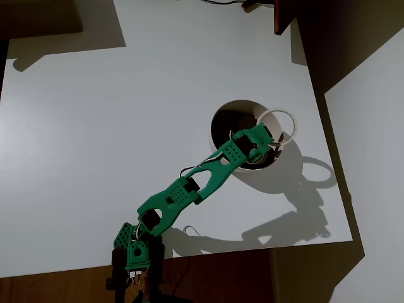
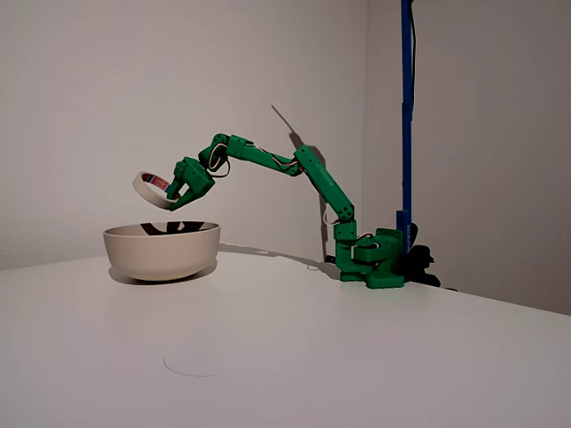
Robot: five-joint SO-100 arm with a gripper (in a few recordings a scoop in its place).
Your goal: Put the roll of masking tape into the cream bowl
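White table (image 2: 375,357); claw (image 2: 178,192) pinching tape roll (image 2: 152,190) by rim above bowl (image 2: 161,251); probably light, stiff.

The green arm (image 2: 294,169) rises from its base at the right in the fixed view, bends at the elbow and stretches out to the left, well clear of the table. Its wrist dips down at the far end. The gripper (image 2: 171,194) is held in mid-air, jaws closed on the roll of masking tape (image 2: 152,189). In the overhead view the gripper (image 1: 270,142) lies toward the upper right.
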